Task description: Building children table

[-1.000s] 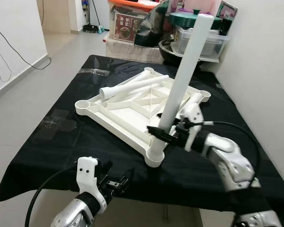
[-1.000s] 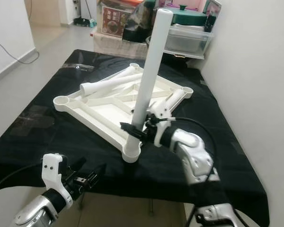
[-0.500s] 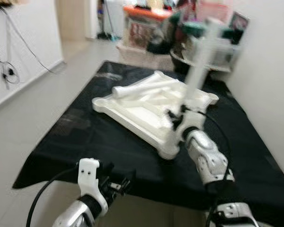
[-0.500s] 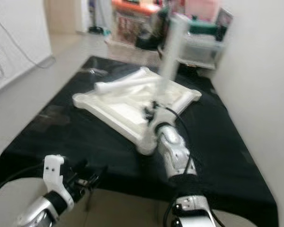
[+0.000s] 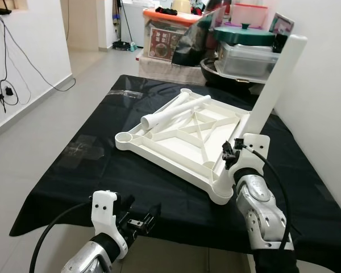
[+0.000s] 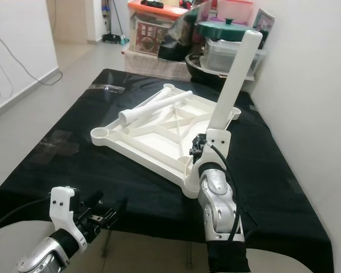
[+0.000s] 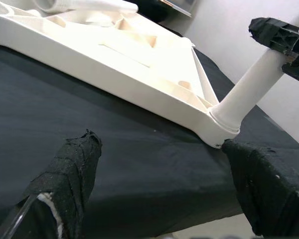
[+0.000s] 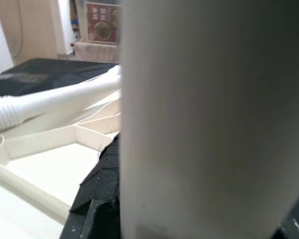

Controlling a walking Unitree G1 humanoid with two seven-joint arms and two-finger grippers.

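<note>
right pincer (image 5: pixel 232 152) clamps the leg (image 5: pixel 268 91) standing tilted in the tabletop's (image 5: pixel 176 142) near corner socket; left pincer (image 7: pixel 164 184) hangs open below the surface (image 5: pixel 102 170) edge.

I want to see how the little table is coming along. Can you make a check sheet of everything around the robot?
Surface: black cloth over a table.
Job's things: white tabletop upside down; one leg standing tilted in its near corner socket; loose legs lying on it.
Clutter: nothing seen on the cloth.
Grippers: right gripper against the standing leg; left gripper open, idle at the near edge.
Cables: black wires on the wall.
Surroundings: storage boxes behind, tiled floor.
</note>
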